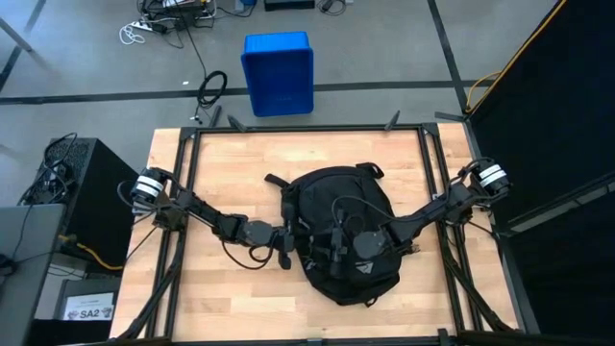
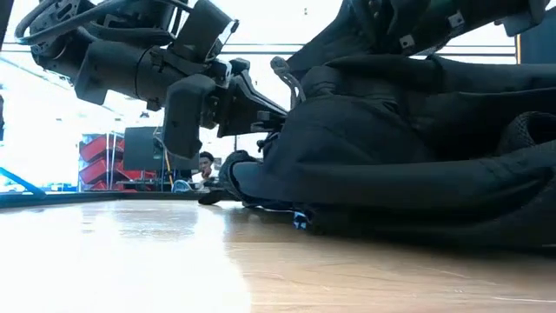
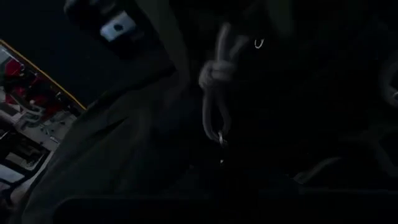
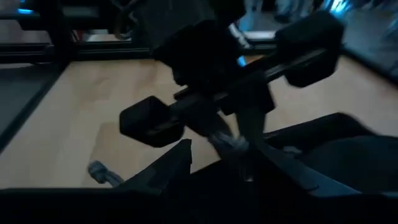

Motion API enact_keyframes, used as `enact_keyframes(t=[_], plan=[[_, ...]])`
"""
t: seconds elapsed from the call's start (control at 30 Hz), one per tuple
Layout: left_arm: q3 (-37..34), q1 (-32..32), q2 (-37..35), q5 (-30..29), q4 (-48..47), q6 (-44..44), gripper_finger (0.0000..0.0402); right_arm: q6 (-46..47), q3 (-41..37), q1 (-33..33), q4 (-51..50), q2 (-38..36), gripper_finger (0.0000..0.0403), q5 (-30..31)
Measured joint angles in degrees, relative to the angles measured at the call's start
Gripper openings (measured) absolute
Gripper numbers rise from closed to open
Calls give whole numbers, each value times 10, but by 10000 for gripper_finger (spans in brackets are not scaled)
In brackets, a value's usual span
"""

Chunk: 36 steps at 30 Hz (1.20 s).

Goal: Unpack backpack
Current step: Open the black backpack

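Bare table lies nearest, then the black backpack slumped flat at its middle. My left gripper is at the pack's left edge, jaws clenched on a knotted grey zipper cord. My right gripper rests on top of the pack, jaws part-closed; whether they hold fabric I cannot tell. I judge this the opening step: next, draw the cord along the zip while the right steadies the pack. Beyond the table, a blue bin sits on the floor.
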Motion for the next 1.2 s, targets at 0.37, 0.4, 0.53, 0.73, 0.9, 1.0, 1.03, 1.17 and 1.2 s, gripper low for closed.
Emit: enact_keyframes(t=[0.37,0.4,0.53,0.73,0.9,1.0,1.03,1.17,1.2], plan=[[0,0,0,1,3,0,0,-10,0,-19,-2,0,120,-3],[0,0,0,3,4,0,0,-11,0,-21,-3,0,116,-3],[0,0,0,25,8,0,0,-36,0,-32,-13,0,91,-4],[0,0,0,29,9,-3,0,-62,0,-41,-9,0,19,-33],[0,0,0,32,8,-6,0,-81,0,-41,-5,0,7,-51],[1,-4,-1,25,-18,-11,6,-93,0,-39,-5,0,2,-54],[1,-7,-1,9,-28,-11,10,-96,0,-35,-5,0,2,-58],[1,-14,-1,-48,-52,-2,33,-107,0,-21,-7,-2,1,-70],[1,-14,-1,-52,-51,-2,41,-108,0,-18,-6,-3,1,-70]])
